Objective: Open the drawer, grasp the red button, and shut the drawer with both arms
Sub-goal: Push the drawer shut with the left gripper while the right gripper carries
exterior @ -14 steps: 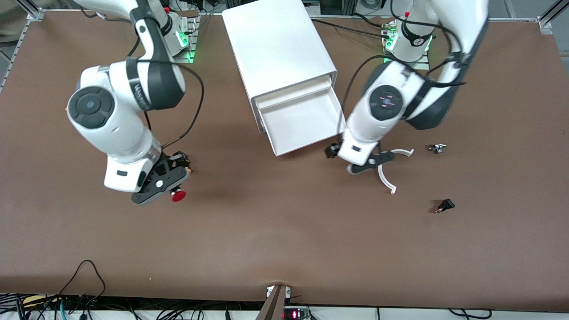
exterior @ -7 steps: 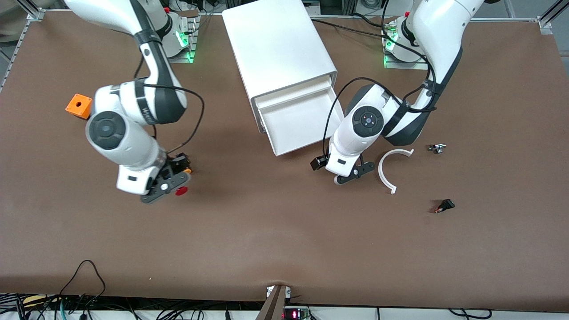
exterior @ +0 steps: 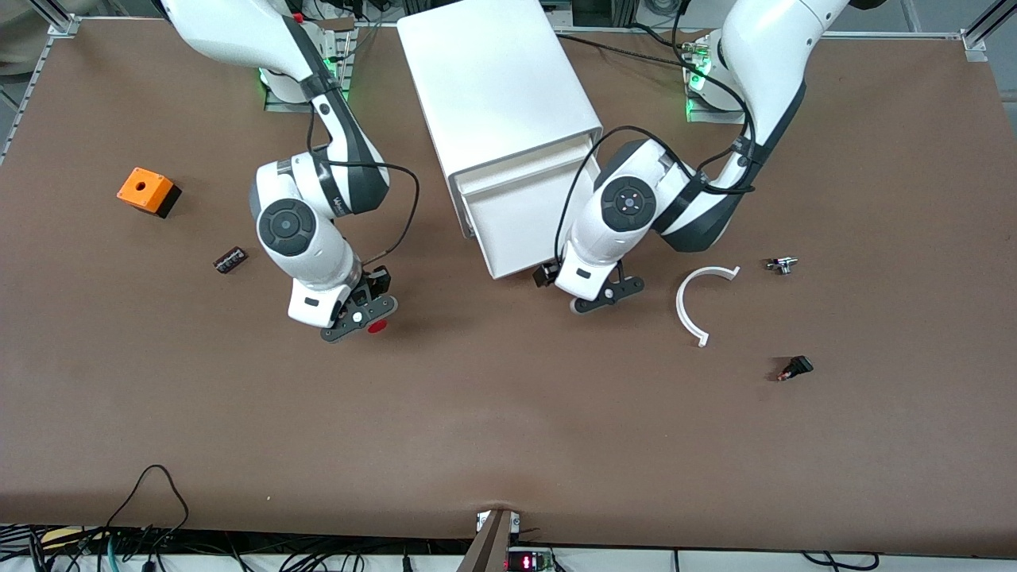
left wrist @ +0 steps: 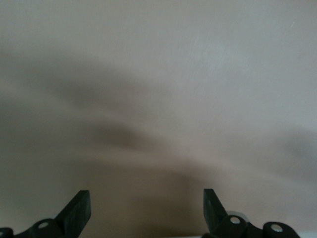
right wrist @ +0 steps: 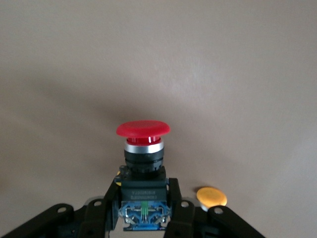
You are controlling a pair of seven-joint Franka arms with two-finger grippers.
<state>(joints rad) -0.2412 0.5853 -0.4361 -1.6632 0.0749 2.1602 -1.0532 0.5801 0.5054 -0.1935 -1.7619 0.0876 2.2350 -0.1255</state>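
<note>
Over the table: cabinet with drawer pulled open.
My left gripper hangs spread and empty beside the drawer front; my right gripper clamps the button above bare tabletop.

From high across the table we face both bases. Each wrist camera looks close along its own fingers at that same brown surface.
</note>
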